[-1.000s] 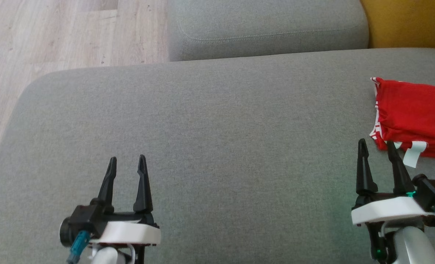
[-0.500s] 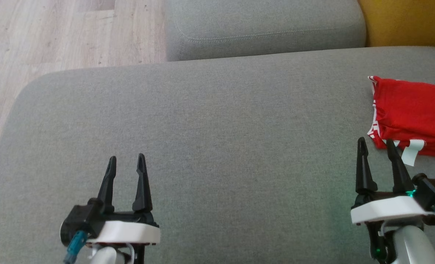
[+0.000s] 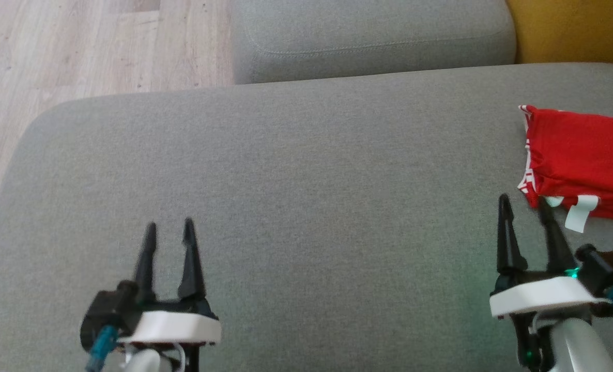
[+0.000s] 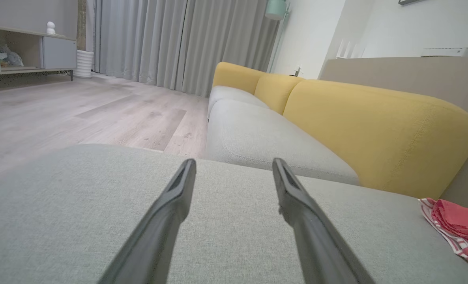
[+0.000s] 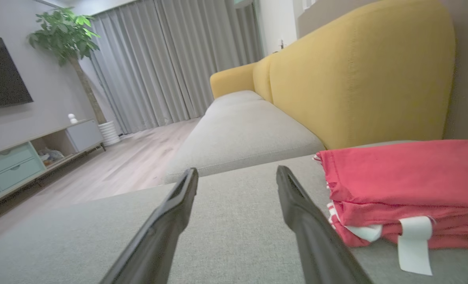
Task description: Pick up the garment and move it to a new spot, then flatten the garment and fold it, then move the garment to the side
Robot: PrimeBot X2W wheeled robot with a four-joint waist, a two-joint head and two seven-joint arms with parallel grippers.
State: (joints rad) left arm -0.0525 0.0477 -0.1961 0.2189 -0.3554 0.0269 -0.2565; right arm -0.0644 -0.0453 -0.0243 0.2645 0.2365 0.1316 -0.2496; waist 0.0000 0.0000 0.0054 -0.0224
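The left pincer (image 3: 168,223) is sitting slightly further left and lower in the head view than 1 second ago, its 2 dark fingers a little smeared. They are standing spread with nothing between them, hovering over the grey sofa seat (image 3: 296,170). The right pincer (image 3: 522,199) is also showing a little further left than before, its 2 fingers likewise spread and gripping nothing. The head view itself is sitting shifted (the seat's far edge and the garment (image 3: 580,155) are both lying a bit higher than 1 second ago), so part of that is the camera. The red garment is lying folded at the right side of the seat, in the same place on it as before, its near left corner just beside the right pincer's right fingertip. The right wrist view is showing a white label (image 5: 415,244) hanging from the stack's front edge.

As for containers, the low cabinet (image 5: 25,165) by the wall is showing 1 open compartment, holding something too blurred to name.
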